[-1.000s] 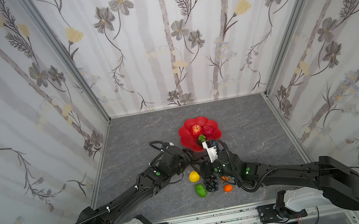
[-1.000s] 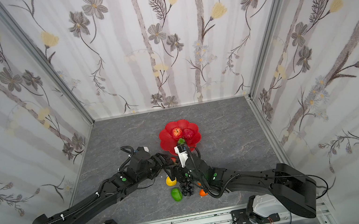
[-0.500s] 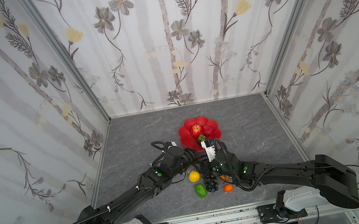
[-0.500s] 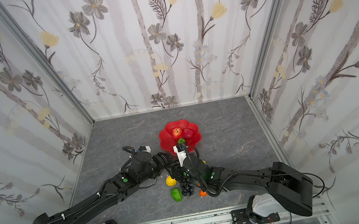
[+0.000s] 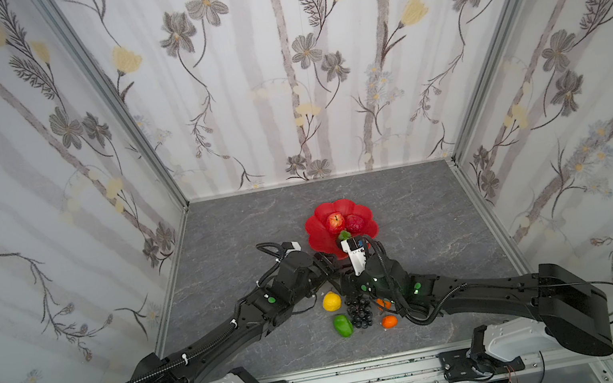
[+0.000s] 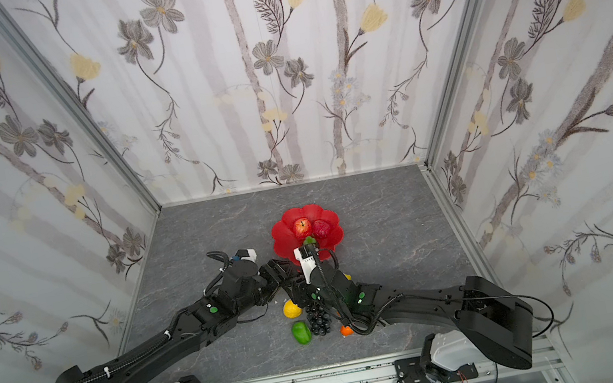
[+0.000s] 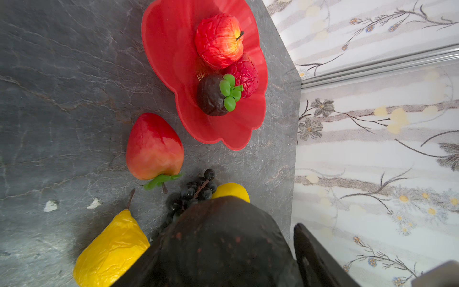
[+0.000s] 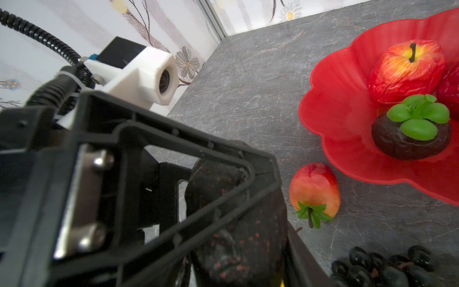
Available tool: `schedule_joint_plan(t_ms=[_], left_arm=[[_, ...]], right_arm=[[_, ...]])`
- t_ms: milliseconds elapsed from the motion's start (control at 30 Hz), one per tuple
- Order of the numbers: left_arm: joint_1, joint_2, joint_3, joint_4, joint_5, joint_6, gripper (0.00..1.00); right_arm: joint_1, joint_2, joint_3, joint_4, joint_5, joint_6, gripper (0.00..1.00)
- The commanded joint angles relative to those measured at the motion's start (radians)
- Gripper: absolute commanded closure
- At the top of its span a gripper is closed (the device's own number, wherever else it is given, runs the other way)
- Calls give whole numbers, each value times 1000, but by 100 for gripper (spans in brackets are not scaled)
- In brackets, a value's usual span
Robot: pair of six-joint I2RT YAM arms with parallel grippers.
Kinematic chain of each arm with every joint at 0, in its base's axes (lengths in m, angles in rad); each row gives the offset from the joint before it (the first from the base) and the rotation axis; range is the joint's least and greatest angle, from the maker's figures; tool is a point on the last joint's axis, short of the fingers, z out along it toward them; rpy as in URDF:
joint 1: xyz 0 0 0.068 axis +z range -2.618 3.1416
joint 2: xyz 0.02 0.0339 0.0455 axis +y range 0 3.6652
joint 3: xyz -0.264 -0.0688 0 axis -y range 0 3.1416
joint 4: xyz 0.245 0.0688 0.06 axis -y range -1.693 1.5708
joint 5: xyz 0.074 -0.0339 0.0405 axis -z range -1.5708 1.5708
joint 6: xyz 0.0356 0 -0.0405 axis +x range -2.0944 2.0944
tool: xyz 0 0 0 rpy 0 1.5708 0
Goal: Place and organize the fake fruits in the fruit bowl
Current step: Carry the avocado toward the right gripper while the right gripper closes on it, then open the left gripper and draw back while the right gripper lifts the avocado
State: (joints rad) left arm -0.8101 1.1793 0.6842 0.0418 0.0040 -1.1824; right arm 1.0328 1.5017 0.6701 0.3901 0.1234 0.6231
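The fruit bowl (image 5: 318, 235) sits on the worktop (image 5: 239, 229) out past both arms, and so far it only has three pieces in it. There's a red apple (image 5: 336, 221), a wrinkly dark-red fruit (image 5: 355, 223) right against it, and a mangosteen (image 7: 213, 95) with its green cap up. That looks like roughly a quarter done, since about eight pieces are outside the bowl.

The piece in play looks to be the dark speckled fruit (image 8: 236, 223). It's jammed between the left claw (image 5: 329, 268) and the right claw (image 5: 349, 280), which meet nose to nose just short of the bowl. Looks like a handover, but the pictures don't show which claw really has it clamped, so that's a can't-tell for both. It's too close and blurry to read its long axis properly.

A strawberry-shaped fruit (image 7: 154, 146) lies on its side just beside the bowl's rim. Its long axis runs tip-to-bowl, with the leafy green end toward the grape bunch (image 5: 360, 312).

Nearer the robot's base:
- A yellow pear (image 6: 292, 309) is on its side, stem end pointing away from the base.
- A second yellow fruit (image 7: 233, 190) peeks out from behind the speckled one.
- A green fruit (image 5: 343, 325) lies just beside the grapes.
- Two orange fruits (image 5: 389, 321) sit by the right arm, one half hidden under it.

All of those have yet to go in, and then there's the tidying.
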Motion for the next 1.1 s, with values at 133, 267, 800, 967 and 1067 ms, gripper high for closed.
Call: schedule_joint_plan(t_ms=[133,267,800,967,1067], left_arm=[[19,-68,-31,-24,-16,70,12],[71,-128,-69,-47,-48,128,7],[311,-520,-133,-423,-252,592,5],[311,-658,-216,-378,-334,629,5],[311,-701,-264,-340,-361,657,5]], right_arm=[[-3,3,54,-37,65,-5,57],[-21,10,94,-129,87,-11,57],[-173,218,442,-497,93,-208,57],[-186,313,584,-596,130,-241,57],[-192,372,665,-646,137,-251,57]])
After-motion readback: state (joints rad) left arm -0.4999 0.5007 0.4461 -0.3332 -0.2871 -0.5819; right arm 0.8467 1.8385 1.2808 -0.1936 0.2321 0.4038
